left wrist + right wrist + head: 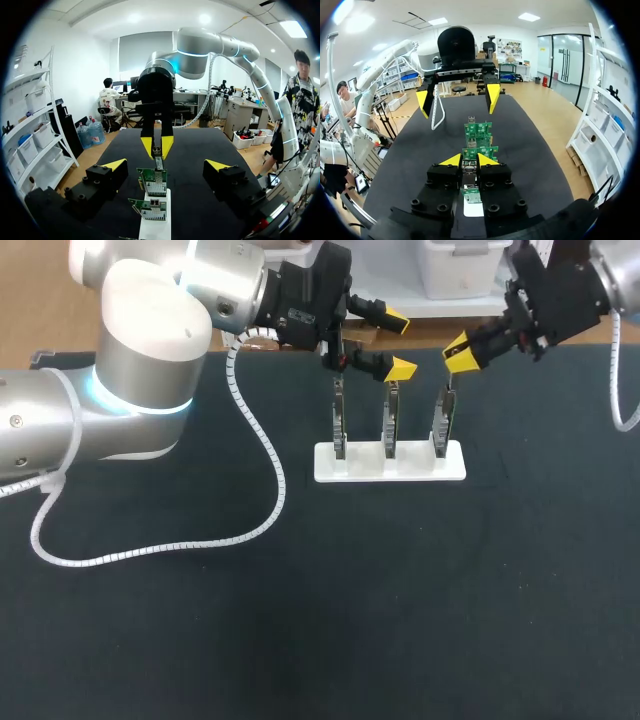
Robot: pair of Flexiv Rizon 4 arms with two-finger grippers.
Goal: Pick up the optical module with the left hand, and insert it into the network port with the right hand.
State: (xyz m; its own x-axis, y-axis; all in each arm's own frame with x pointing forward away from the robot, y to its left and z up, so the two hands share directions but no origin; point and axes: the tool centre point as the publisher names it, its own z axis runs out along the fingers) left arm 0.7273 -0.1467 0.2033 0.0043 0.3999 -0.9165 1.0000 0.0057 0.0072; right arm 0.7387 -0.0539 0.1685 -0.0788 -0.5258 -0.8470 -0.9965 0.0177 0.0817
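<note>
A white stand (390, 465) holds three upright green circuit boards with network ports. My right gripper (460, 352) hangs over the right-hand board (441, 425), shut on the small metal optical module (451, 388). In the right wrist view the module (469, 167) sits between the fingers of the right gripper (470, 160), straight above that board (471, 194). From the left wrist view the module (158, 161) reaches down to the top of the far board (155, 181); how deep it sits is hidden. My left gripper (400, 343) is open and empty above the middle board (390, 425).
The black table (300, 620) spreads wide in front of the stand. A white coiled cable (255, 440) from my left arm hangs over the table left of the stand.
</note>
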